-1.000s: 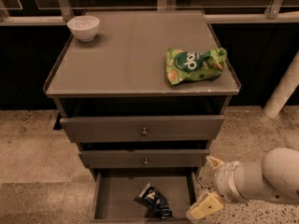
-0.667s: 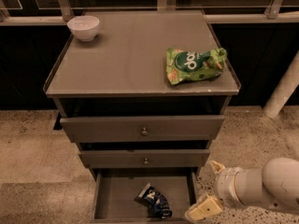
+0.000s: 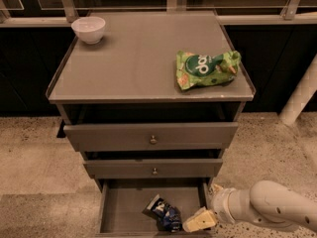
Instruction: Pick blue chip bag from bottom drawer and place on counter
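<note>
1. The blue chip bag (image 3: pixel 163 214) lies on the floor of the bottom drawer (image 3: pixel 124 207), which stands pulled out. The bag sits toward 5 o'clock on that floor, near the front edge.
2. The gripper (image 3: pixel 199 207) hangs at 3 o'clock from the bag, over the drawer's right wall, with its fingers spread and nothing between them. The lower finger is just beside the bag's right edge; whether it touches I cannot tell.
3. The step in hand looks like the reach for the grasp. To do it well, the gripper should move toward 9 o'clock until the bag sits between the spread fingers, with neither finger caught on the drawer wall.
4. The foil is wrinkly and likely slippery, so closing across a bunched fold near the bag's middle should hold better than pinching a thin corner.
5. The middle drawer (image 3: pixel 153 168) overhangs the back of the bottom drawer at 12 o'clock. The lift should therefore first come out toward 6 o'clock, and only then rise.
6. On the counter (image 3: pixel 133 58), a green snack bag (image 3: pixel 205 68) lies at 3 o'clock and a white bowl (image 3: pixel 89 29) stands at the 10 o'clock corner. The bare middle and the front left, toward 7 o'clock, look the safest spot for setting the bag down.
</note>
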